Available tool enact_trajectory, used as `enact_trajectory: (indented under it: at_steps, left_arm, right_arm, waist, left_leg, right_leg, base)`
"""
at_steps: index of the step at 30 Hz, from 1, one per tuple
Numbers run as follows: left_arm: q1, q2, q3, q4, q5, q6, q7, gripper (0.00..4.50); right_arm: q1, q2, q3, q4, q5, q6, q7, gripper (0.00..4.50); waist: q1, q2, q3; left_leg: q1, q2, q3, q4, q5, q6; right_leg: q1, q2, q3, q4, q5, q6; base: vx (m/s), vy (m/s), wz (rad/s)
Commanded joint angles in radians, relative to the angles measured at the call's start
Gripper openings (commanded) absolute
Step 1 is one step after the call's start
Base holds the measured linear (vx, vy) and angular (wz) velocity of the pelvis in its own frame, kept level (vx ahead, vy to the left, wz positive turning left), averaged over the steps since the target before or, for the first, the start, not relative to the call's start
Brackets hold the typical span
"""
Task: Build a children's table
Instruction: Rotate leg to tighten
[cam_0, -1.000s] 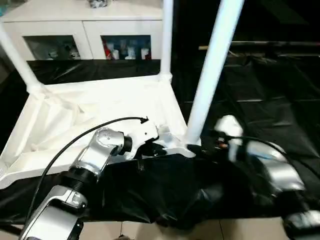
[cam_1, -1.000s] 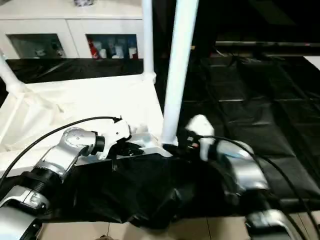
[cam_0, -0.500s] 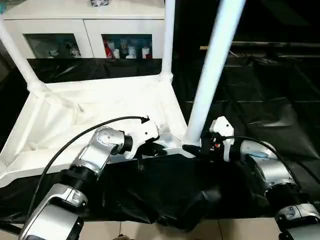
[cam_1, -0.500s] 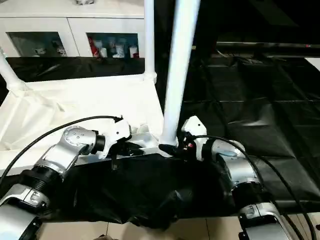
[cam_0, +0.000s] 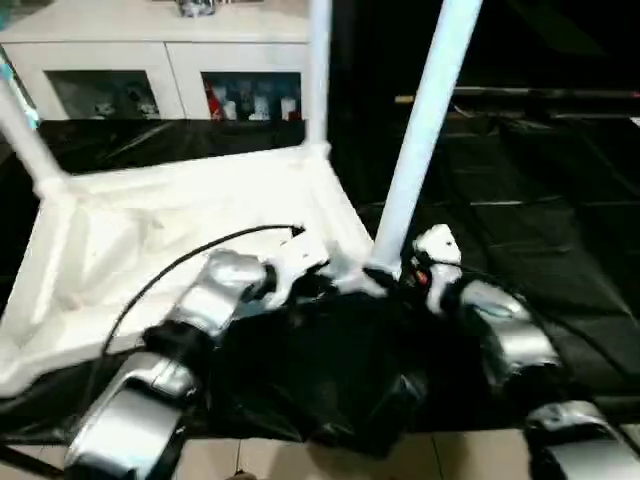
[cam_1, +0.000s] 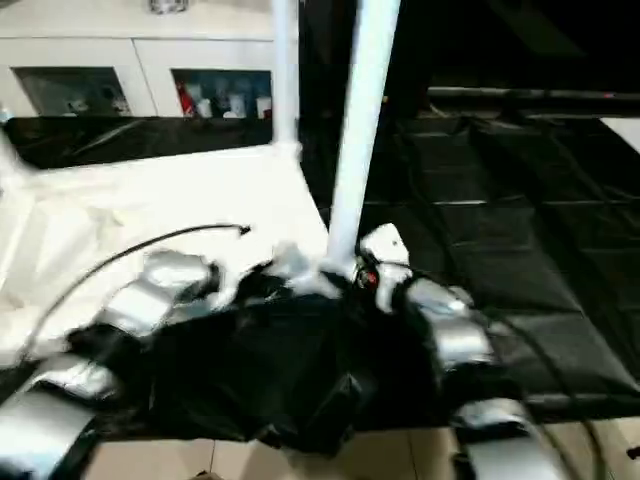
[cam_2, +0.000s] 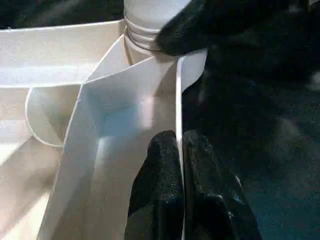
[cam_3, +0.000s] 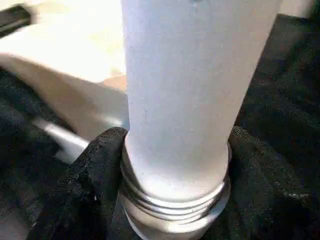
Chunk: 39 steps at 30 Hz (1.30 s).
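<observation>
The children's table lies upside down: its white tabletop (cam_0: 150, 220) shows its ribbed underside, with three white legs standing up from corner sockets. The near right leg (cam_0: 425, 130) rises steeply; the other two stand at the far right (cam_0: 318, 80) and far left (cam_0: 22, 135). My left gripper (cam_0: 318, 287) is shut on the tabletop's thin rim wall (cam_2: 177, 100) beside that near corner. My right gripper (cam_3: 175, 145) clasps the near leg (cam_3: 195, 85) at its ringed base, a black finger (cam_3: 95, 170) pressed on each side.
A white cabinet with glass doors (cam_0: 150, 60) stands behind the tabletop. Black sheeting (cam_0: 520, 200) covers the ground to the right, and bunches up in folds (cam_0: 330, 380) between my forearms. A dark bar (cam_0: 520, 97) runs along the back right.
My right gripper has come in to the near leg's base and narrowed its fingers onto it. My left gripper has kept its hold on the rim. The table has shifted a little.
</observation>
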Motion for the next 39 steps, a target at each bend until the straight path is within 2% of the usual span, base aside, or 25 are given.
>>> enact_trajectory:
  at_steps: [1,3,5,7,9,11,14,17,18,20,21,22,23,27,28,29,34,39]
  left_arm:
    - [-0.023,-0.050,0.044,0.062,-0.026,-0.009,0.114,0.00]
    - [-0.052,-0.081,0.053,0.099,-0.027,-0.025,0.163,0.00]
    - [-0.077,-0.110,0.054,0.134,-0.027,-0.044,0.186,0.00]
    - [-0.090,-0.129,0.049,0.153,-0.021,-0.055,0.184,0.00]
    - [-0.093,-0.134,0.046,0.160,-0.019,-0.061,0.176,0.00]
    - [-0.088,-0.131,0.047,0.159,-0.023,-0.068,0.148,0.00]
    - [-0.077,-0.113,0.040,0.162,-0.025,-0.084,0.101,0.00]
    - [-0.058,-0.077,0.021,0.153,-0.019,-0.108,0.021,0.00]
    - [-0.058,-0.077,0.021,0.153,-0.019,-0.108,0.021,0.00]
    - [-0.020,-0.029,-0.002,0.093,-0.042,-0.147,-0.139,0.00]
    - [-0.016,-0.025,-0.003,0.087,-0.045,-0.150,-0.152,0.00]
    - [0.008,0.005,-0.019,0.039,-0.062,-0.163,-0.245,0.00]
    - [0.008,0.005,-0.019,0.039,-0.062,-0.163,-0.245,0.00]
    - [0.037,0.049,-0.033,-0.026,-0.084,-0.176,-0.356,0.00]
    - [0.040,0.057,-0.033,-0.036,-0.088,-0.175,-0.372,0.00]
    - [0.043,0.063,-0.033,-0.044,-0.090,-0.173,-0.386,0.00]
    - [0.052,0.097,-0.034,-0.072,-0.090,-0.175,-0.424,0.00]
    - [0.047,0.100,-0.021,-0.069,-0.085,-0.178,-0.415,0.00]
  right_arm:
    - [-0.004,0.035,-0.005,0.064,-0.038,0.037,-0.145,2.75]
    - [-0.021,0.075,0.002,0.084,-0.058,0.049,-0.231,2.75]
    - [-0.036,0.121,0.031,0.092,-0.081,0.039,-0.249,2.75]
    - [-0.040,0.154,0.057,0.079,-0.093,0.011,-0.220,2.75]
    - [-0.040,0.157,0.067,0.069,-0.098,-0.007,-0.203,3.31]
    - [-0.042,0.125,0.091,0.058,-0.136,-0.051,-0.191,3.45]
    - [-0.041,0.081,0.065,0.040,-0.098,-0.072,-0.122,3.81]
    - [-0.019,0.000,0.067,-0.015,-0.064,-0.091,0.037,3.89]
    - [-0.019,0.000,0.067,-0.015,-0.064,-0.091,0.037,3.89]
    - [0.023,-0.093,0.075,-0.112,-0.003,-0.058,0.266,3.89]
    - [0.026,-0.100,0.077,-0.119,0.000,-0.056,0.282,3.89]
    - [0.045,-0.147,0.088,-0.158,0.024,-0.034,0.380,3.89]
    - [0.045,-0.147,0.088,-0.158,0.024,-0.034,0.380,3.89]
    - [0.060,-0.199,0.095,-0.189,0.052,-0.011,0.498,3.89]
    - [0.061,-0.207,0.098,-0.191,0.053,-0.012,0.518,3.89]
    - [0.063,-0.214,0.101,-0.192,0.054,-0.014,0.535,3.89]
    - [0.064,-0.234,0.113,-0.197,0.052,-0.003,0.592,3.89]
    - [0.057,-0.225,0.111,-0.192,0.054,0.000,0.599,3.37]
  waist:
    - [-0.001,-0.015,-0.059]
    - [0.000,-0.017,-0.060]
    - [0.002,-0.014,-0.062]
    - [0.004,-0.017,-0.062]
    - [0.006,-0.018,-0.062]
    - [0.007,-0.017,-0.061]
    - [0.007,-0.019,-0.060]
    - [0.013,-0.022,-0.065]
    - [0.015,-0.023,-0.065]
    - [0.022,-0.026,-0.066]
    - [0.024,-0.025,-0.066]
    - [0.029,-0.025,-0.066]
    - [0.031,-0.025,-0.065]
    - [0.040,-0.021,-0.061]
    - [0.042,-0.021,-0.061]
    - [0.041,-0.025,-0.060]
    - [0.041,-0.025,-0.061]
    - [0.043,-0.024,-0.062]
  left_leg:
    - [0.015,0.044,-0.029,-0.069,-0.228,0.037]
    - [0.014,0.045,-0.030,-0.071,-0.217,0.036]
    - [0.014,0.045,-0.029,-0.070,-0.215,0.044]
    - [0.010,0.044,-0.029,-0.069,-0.201,0.050]
    - [0.008,0.044,-0.027,-0.069,-0.192,0.061]
    - [0.008,0.046,-0.028,-0.070,-0.198,0.058]
    - [0.010,0.046,-0.028,-0.070,-0.206,0.065]
    - [0.005,0.047,-0.026,-0.066,-0.172,0.092]
    - [0.003,0.047,-0.026,-0.066,-0.164,0.100]
    - [-0.001,0.047,-0.025,-0.063,-0.141,0.127]
    - [-0.002,0.049,-0.024,-0.061,-0.138,0.135]
    - [-0.002,0.054,-0.023,-0.062,-0.136,0.140]
    - [-0.004,0.053,-0.023,-0.062,-0.139,0.143]
    - [0.011,0.060,-0.022,-0.067,-0.184,0.103]
    - [0.010,0.063,-0.024,-0.069,-0.187,0.096]
    - [0.007,0.058,-0.022,-0.069,-0.182,0.092]
    - [0.007,0.059,-0.024,-0.070,-0.177,0.082]
    - [0.005,0.057,-0.023,-0.069,-0.160,0.088]
  right_leg:
    - [0.031,-0.098,0.058,-0.107,-0.410,-0.151]
    - [0.032,-0.097,0.059,-0.104,-0.387,-0.151]
    - [0.033,-0.100,0.060,-0.101,-0.347,-0.164]
    - [0.037,-0.100,0.061,-0.098,-0.324,-0.166]
    - [0.039,-0.101,0.062,-0.097,-0.311,-0.168]
    - [0.037,-0.101,0.060,-0.098,-0.329,-0.166]
    - [0.038,-0.101,0.060,-0.099,-0.334,-0.166]
    - [0.043,-0.099,0.062,-0.089,-0.248,-0.183]
    - [0.045,-0.100,0.062,-0.088,-0.232,-0.185]
    - [0.051,-0.100,0.060,-0.083,-0.194,-0.193]
    - [0.049,-0.100,0.061,-0.082,-0.189,-0.194]
    - [0.048,-0.098,0.059,-0.080,-0.184,-0.196]
    - [0.047,-0.098,0.059,-0.078,-0.192,-0.193]
    - [0.034,-0.100,0.061,-0.090,-0.285,-0.186]
    - [0.036,-0.102,0.061,-0.087,-0.287,-0.186]
    - [0.036,-0.099,0.060,-0.088,-0.294,-0.181]
    - [0.036,-0.102,0.061,-0.085,-0.280,-0.183]
    - [0.037,-0.101,0.060,-0.083,-0.258,-0.187]
  base:
    - [0.000,0.000,0.00]
    - [0.000,0.000,0.00]
    - [0.000,0.000,0.00]
    - [0.000,0.000,0.00]
    - [0.000,0.000,0.00]
    - [0.000,0.000,0.00]
    - [0.000,0.000,0.00]
    - [0.000,0.000,0.00]
    - [0.000,0.000,0.00]
    - [0.000,0.000,0.00]
    - [0.000,0.000,0.00]
    - [0.000,0.000,0.00]
    - [0.000,0.000,0.00]
    - [0.000,0.000,0.00]
    - [0.000,0.000,0.00]
    - [0.000,0.000,0.00]
    - [0.000,0.000,0.00]
    - [0.000,0.000,0.00]
